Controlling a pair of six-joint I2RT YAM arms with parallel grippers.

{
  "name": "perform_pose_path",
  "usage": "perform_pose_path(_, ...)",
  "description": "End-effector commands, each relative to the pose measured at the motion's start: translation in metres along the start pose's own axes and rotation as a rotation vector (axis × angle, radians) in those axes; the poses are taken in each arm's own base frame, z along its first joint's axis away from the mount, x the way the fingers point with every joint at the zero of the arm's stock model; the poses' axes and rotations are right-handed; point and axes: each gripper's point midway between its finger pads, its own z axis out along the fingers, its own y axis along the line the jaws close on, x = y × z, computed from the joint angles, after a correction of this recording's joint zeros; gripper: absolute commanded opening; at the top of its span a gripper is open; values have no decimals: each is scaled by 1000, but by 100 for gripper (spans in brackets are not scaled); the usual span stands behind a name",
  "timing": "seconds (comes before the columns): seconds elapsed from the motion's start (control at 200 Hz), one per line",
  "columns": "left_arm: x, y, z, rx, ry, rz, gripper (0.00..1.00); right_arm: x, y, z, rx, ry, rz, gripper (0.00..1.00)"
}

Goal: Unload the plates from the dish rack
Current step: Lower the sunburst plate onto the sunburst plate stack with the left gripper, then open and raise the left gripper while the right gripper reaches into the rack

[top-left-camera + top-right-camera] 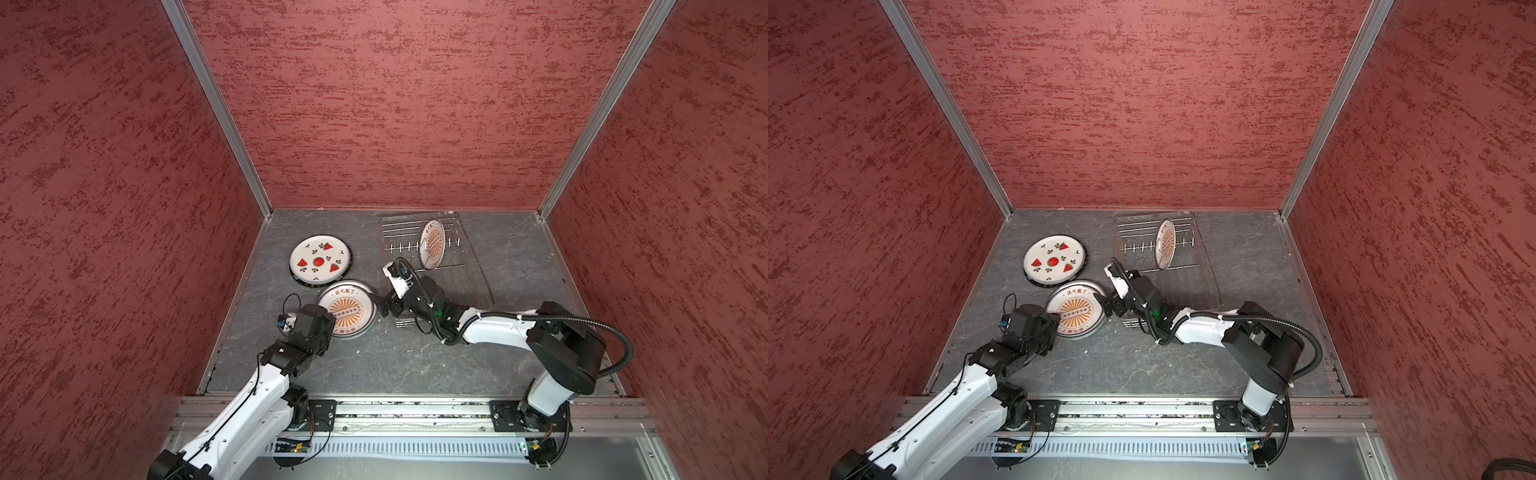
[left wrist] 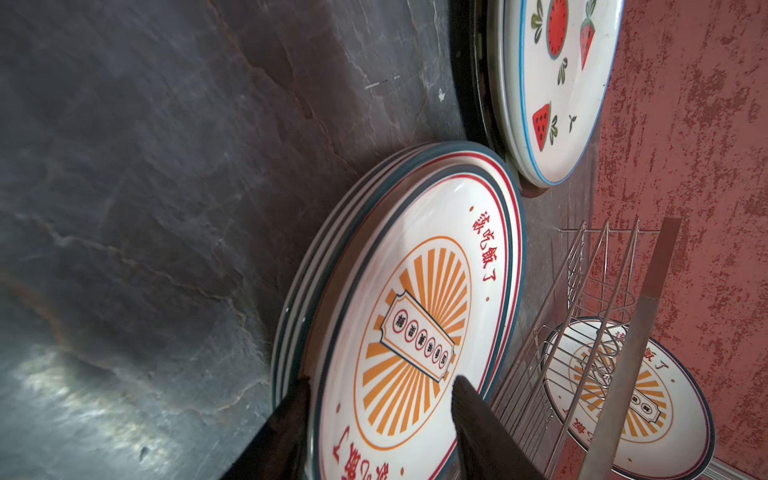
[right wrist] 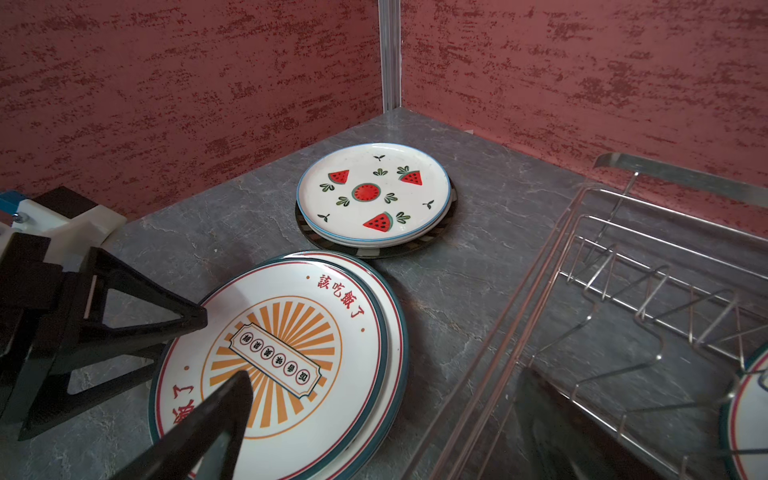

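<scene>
One dish rack [image 1: 398, 237] holds one sunburst plate [image 1: 432, 244]. At its eight o'clock, seemingly three stacked sunburst plates [image 1: 347, 309]; at nine, a three-plate watermelon-topped stack [image 1: 319, 261].

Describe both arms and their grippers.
The left arm and right arm have white shells, black joints, thin black cables. A corrugated black hose runs along the right arm. The left gripper and right gripper have black tapered fingers, the left's with triangular cut-outs.

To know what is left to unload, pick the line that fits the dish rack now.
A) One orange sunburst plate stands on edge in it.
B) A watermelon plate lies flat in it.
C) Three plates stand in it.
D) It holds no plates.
A: in both top views a single orange sunburst plate stands on edge among the prongs of the dish rack, while the watermelon plate lies flat outside it.
</scene>
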Motion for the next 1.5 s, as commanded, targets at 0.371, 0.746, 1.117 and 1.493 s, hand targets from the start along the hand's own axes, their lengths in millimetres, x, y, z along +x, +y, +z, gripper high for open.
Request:
perform_pose_path(0.371,-9,-2,-7,-2,-43,0,52,-4,0,-2,17,-16,-25,99)
perform_pose_path(0.746,-20,-34,-23,100,-106,57,66,-43,2,-33,-6,-160,33,99)
perform_pose_path(1.117,10,-112,-44,398,-121,302,100,-73,-47,-72,117,-249,103,99)
perform_pose_path(1.493,105,-197,-107,1044,55,748,99,-83,-134,-108,390,-207,208,99)
